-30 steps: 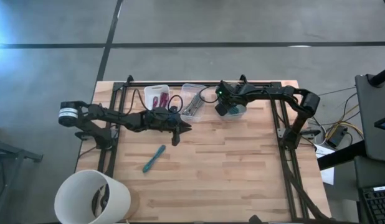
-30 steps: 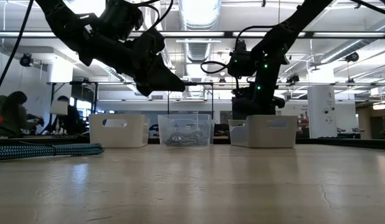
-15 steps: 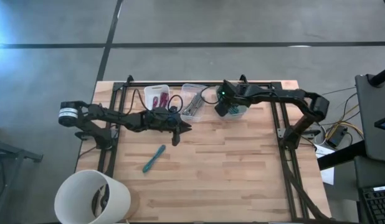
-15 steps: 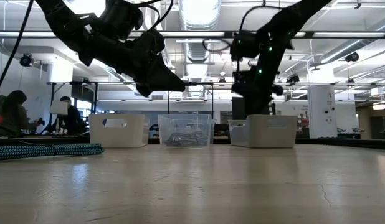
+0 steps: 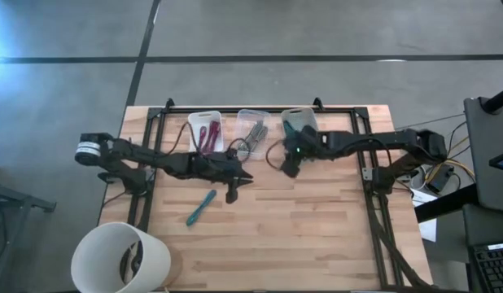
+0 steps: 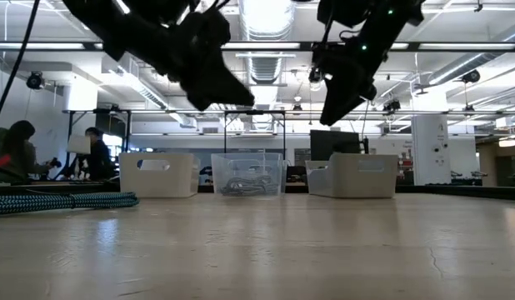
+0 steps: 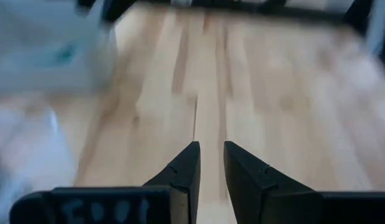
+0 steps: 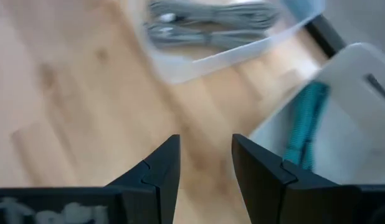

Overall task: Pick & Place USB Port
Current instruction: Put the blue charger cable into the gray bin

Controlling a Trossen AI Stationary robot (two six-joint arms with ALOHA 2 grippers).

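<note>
A teal braided cable (image 5: 201, 207) lies flat on the wooden table, left of centre; it also shows in the low view (image 6: 66, 200). My left gripper (image 5: 235, 175) hangs above the table, to the right of and beyond the cable, its fingers (image 7: 210, 163) a little apart and empty. My right gripper (image 5: 288, 160) hangs above the table just in front of the bins, open and empty (image 8: 205, 158). A second teal cable (image 8: 303, 127) lies inside the right white bin (image 5: 299, 122).
Three bins stand in a row at the far edge: a white one (image 5: 205, 130) with red cables, a clear one (image 5: 253, 130) with grey cables (image 8: 208, 28), and the right white one. A white bucket (image 5: 121, 259) stands at the near left corner.
My right gripper has left the place over the right white bin, gone up and toward the table's near edge and left, and now hangs in front of the bins. My left gripper has shifted slightly toward the near edge.
</note>
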